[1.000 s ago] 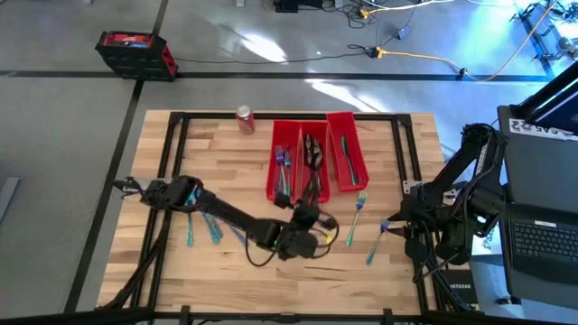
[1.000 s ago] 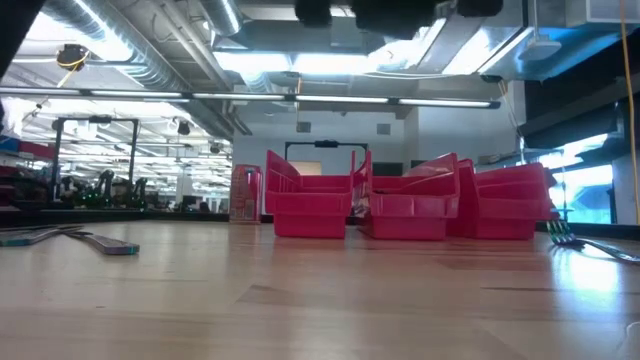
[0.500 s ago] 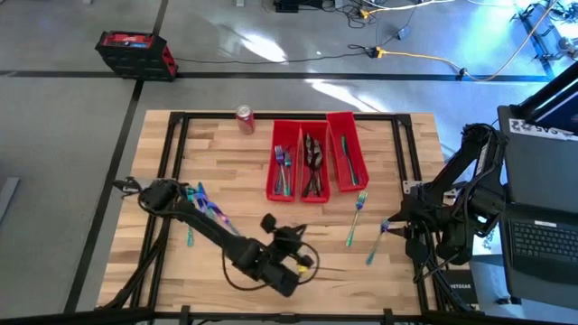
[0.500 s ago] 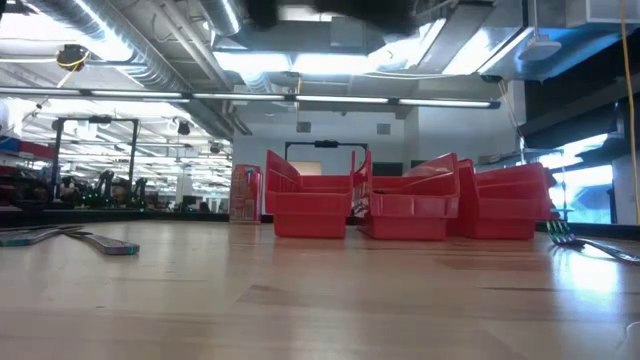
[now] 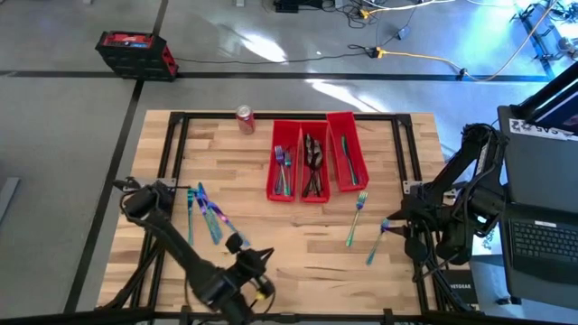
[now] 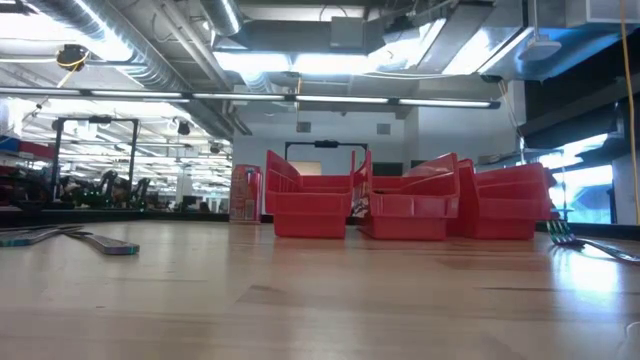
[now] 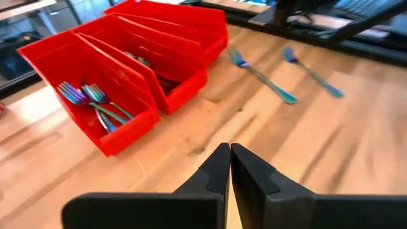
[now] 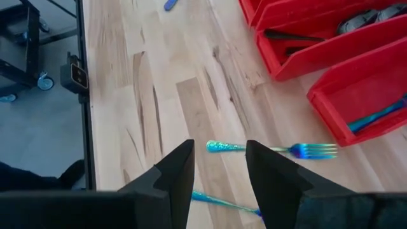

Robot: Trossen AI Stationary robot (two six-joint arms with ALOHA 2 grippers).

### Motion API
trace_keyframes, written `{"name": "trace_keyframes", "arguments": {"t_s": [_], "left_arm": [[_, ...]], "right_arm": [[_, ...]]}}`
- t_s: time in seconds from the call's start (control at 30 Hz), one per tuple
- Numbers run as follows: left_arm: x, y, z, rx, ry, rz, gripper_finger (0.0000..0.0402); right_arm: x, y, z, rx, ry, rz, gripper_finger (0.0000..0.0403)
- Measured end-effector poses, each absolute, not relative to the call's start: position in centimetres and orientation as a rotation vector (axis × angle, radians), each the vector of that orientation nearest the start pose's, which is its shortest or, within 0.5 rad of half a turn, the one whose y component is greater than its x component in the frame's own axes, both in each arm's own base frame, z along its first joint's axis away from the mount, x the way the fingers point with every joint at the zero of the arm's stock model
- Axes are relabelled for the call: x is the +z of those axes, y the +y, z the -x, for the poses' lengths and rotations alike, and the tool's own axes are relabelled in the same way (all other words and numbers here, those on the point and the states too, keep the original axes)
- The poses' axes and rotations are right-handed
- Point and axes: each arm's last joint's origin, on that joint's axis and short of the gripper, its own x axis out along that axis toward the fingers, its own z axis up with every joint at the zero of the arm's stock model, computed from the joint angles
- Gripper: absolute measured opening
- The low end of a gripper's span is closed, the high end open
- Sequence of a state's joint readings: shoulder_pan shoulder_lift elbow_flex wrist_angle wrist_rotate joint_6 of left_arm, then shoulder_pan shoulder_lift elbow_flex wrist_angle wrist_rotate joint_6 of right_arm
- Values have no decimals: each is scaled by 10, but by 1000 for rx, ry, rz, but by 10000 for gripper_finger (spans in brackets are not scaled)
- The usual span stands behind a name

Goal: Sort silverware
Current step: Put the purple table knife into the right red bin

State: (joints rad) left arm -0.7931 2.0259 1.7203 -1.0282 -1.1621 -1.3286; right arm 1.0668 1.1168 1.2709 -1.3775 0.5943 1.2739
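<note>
Near the table's front edge, your left hand hangs clenched shut on nothing. Your right hand waits at the right edge, fingers parted and holding nothing. The silverware sits partly in the three red bins; two loose forks lie in front and to the right of them, more pieces at left.

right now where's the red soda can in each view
High view: red soda can stands at the table's far edge, left of the three red bins.
Low view: it stands just left of the bins.
Left wrist view: just a sliver of it at the left edge, left of the bins.
Right wrist view: not in it.
Shared landmark: the red bins, seen in every view.
</note>
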Motion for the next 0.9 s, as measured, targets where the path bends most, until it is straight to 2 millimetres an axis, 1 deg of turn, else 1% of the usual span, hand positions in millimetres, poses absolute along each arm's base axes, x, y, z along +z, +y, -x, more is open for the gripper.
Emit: {"name": "trace_keyframes", "arguments": {"t_s": [0.1, 0.23, 0.37, 0.43, 0.5, 0.57, 0.6, 0.73, 0.83, 0.9], "left_arm": [[251, -278, -296, 642, 374, 156, 0], [253, -277, -296, 605, 451, 150, 0], [256, -276, -310, 507, 540, 108, 0], [258, -276, -323, 405, 592, 98, 0], [262, -274, -339, 266, 618, 94, 0], [266, -267, -355, 132, 639, 86, 0], [267, -261, -361, 104, 654, 74, 0], [268, -233, -381, 25, 706, 20, 0], [272, -217, -394, -26, 686, 5, 0], [276, -209, -400, -38, 659, 3, 0]], "right_arm": [[351, 140, -95, -157, 886, -276, 127], [351, 140, -95, -154, 892, -278, 127], [351, 140, -95, -154, 893, -278, 127], [351, 140, -95, -157, 886, -275, 127], [352, 139, -96, -167, 863, -261, 127], [352, 139, -96, -169, 853, -261, 127], [352, 139, -96, -169, 845, -263, 127], [353, 140, -98, -169, 820, -274, 127], [353, 141, -98, -165, 817, -280, 127], [353, 141, -98, -164, 816, -283, 127]]}}
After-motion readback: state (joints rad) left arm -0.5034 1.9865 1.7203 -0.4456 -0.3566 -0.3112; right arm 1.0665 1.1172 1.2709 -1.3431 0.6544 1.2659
